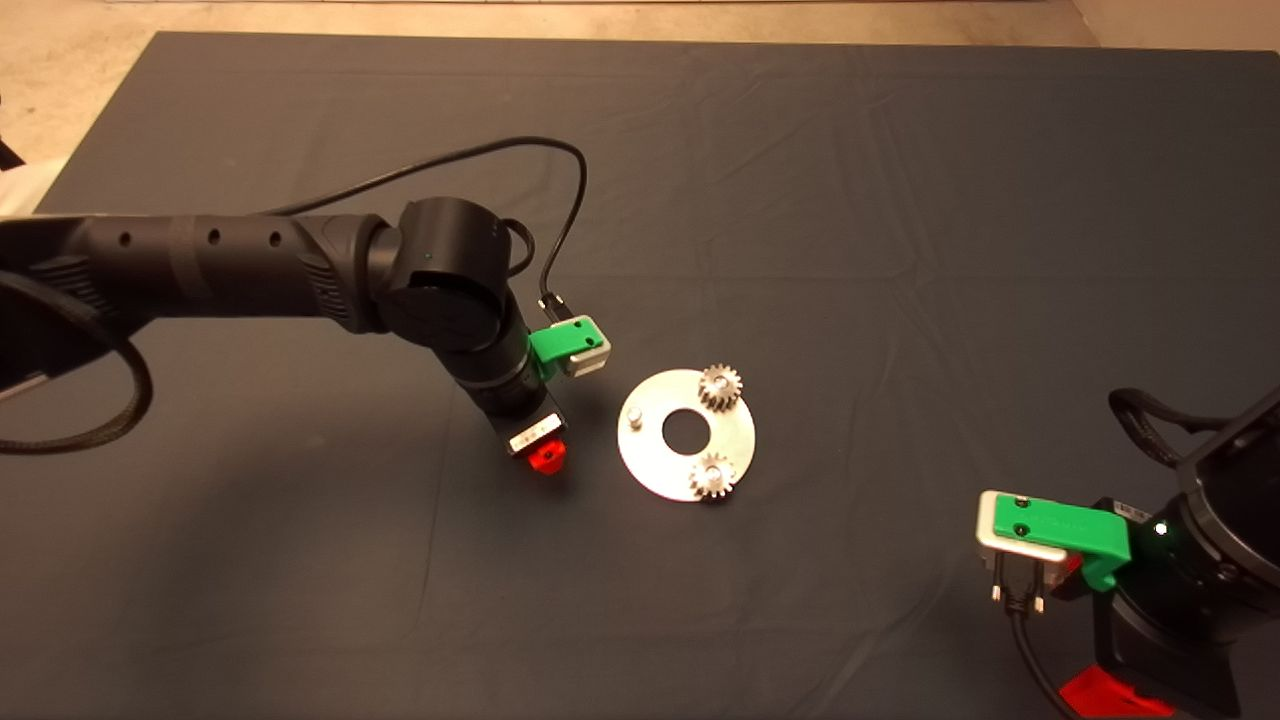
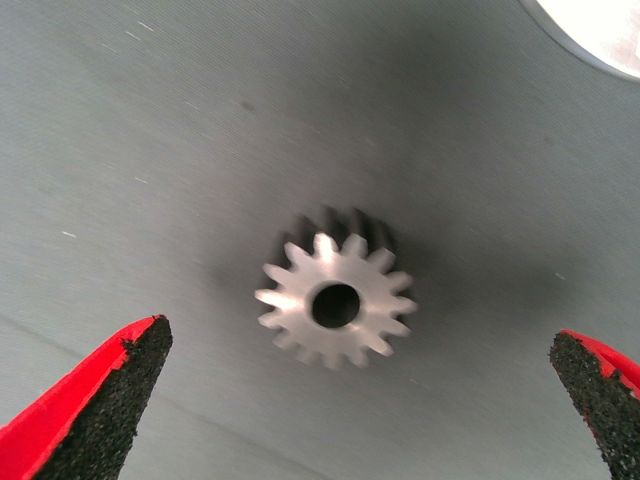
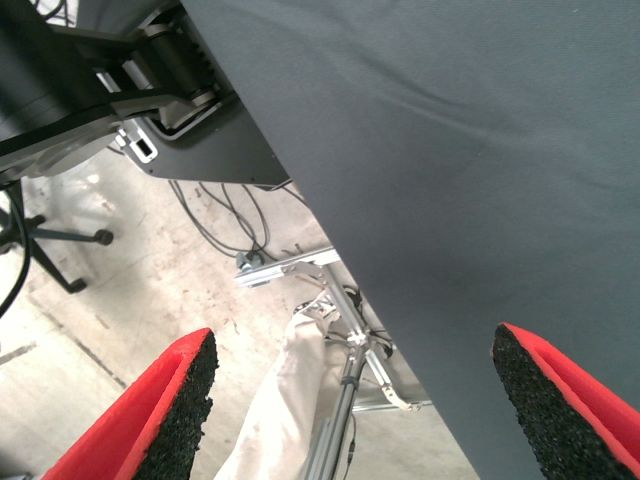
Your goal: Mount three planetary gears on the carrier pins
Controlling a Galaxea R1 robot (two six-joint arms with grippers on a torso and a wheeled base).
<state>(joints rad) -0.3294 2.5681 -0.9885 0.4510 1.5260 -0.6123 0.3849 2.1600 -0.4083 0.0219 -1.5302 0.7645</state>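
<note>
The round silver disc [image 1: 655, 460] lies on the mat. Two planetary gears sit on its carrier pins, one at the far side [image 1: 719, 386] and one at the near side [image 1: 714, 475]. The third pin [image 1: 635, 415] stands bare on the disc's left. My left gripper [image 1: 545, 455] hangs just left of the disc, pointing down. In the left wrist view it [image 2: 357, 338] is open, its fingers wide on either side of the third gear [image 2: 335, 303], which lies flat on the mat. This gear is hidden in the head view. The disc's rim [image 2: 600, 30] shows nearby.
My right gripper [image 1: 1105, 690] is parked at the mat's lower right corner, open [image 3: 355, 350], looking past the mat's edge [image 3: 330, 240] at the floor with cables and a metal frame. A black cable [image 1: 560, 200] loops above the left wrist.
</note>
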